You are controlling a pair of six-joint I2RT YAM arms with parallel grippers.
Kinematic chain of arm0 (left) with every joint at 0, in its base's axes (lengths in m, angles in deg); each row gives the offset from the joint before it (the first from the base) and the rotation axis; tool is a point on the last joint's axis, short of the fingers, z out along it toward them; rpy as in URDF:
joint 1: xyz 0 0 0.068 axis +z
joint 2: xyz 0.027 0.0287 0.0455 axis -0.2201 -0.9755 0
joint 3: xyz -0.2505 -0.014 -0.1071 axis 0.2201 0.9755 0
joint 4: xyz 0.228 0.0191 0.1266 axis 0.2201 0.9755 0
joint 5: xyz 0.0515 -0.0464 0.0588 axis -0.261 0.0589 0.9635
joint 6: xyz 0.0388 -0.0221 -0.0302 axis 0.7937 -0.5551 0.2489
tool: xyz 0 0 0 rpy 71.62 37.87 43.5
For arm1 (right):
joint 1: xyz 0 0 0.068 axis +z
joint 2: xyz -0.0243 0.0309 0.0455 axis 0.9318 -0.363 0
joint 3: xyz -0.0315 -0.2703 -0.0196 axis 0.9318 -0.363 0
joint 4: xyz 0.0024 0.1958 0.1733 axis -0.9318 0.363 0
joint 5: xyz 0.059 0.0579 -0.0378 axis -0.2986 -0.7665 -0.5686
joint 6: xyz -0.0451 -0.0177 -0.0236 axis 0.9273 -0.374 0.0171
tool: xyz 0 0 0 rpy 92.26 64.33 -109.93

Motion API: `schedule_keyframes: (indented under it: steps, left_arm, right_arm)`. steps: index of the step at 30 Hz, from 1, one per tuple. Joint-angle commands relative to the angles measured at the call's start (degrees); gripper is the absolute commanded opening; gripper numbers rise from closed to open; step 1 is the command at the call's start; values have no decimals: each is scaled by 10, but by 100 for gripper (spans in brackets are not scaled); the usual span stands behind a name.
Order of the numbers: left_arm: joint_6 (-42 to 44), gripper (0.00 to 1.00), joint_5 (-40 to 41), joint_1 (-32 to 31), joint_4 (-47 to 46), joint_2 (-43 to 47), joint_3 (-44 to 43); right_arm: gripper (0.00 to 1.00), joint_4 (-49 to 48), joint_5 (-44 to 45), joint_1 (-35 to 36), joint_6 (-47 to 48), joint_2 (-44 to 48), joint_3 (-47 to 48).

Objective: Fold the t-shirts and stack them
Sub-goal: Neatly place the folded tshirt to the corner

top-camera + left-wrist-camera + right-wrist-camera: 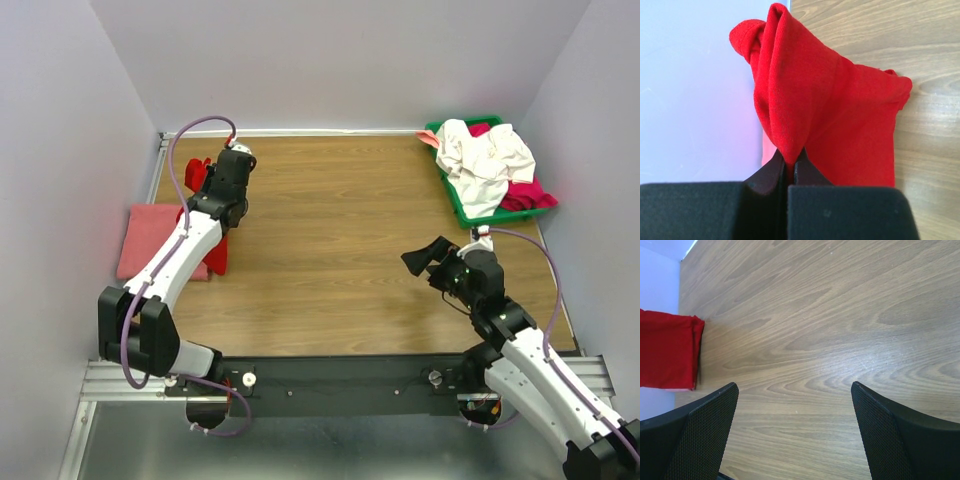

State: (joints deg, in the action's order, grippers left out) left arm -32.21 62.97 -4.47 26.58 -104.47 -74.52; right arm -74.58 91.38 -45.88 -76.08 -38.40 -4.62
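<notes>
My left gripper (790, 156) is shut on a pinched fold of the bright red t-shirt (830, 115), which it holds up near the table's far left edge, so that the cloth drapes from the jaws. The lower part of the red t-shirt (217, 255) lies over the edge of a salmon-pink folded t-shirt (150, 238). My right gripper (425, 258) hovers open over bare wood at the right, with nothing between its fingers (707, 415). In the right wrist view the red t-shirt (667, 350) shows at the far left. A white t-shirt (480, 160) and a magenta t-shirt (530, 193) lie crumpled in the tray.
A green plastic tray (455, 205) stands at the back right corner. White walls (70, 150) close in the table on the left, back and right. The wooden table (330, 240) stretches between the two arms.
</notes>
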Motion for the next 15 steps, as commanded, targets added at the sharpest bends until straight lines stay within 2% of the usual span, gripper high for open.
schedule_keyframes:
  steps: [1,5,9,15]
  left_arm:
    - [64,0,-38,10,6,26,4]
    - [94,0,-8,17,3,33,3]
    - [123,0,-13,22,20,42,-2]
    - [143,0,-3,53,-8,68,5]
  right_arm:
    - [100,12,17,2,5,12,-11]
    - [100,12,18,2,7,11,-9]
    - [100,13,12,2,10,10,-8]
    - [100,12,-8,2,11,6,-5]
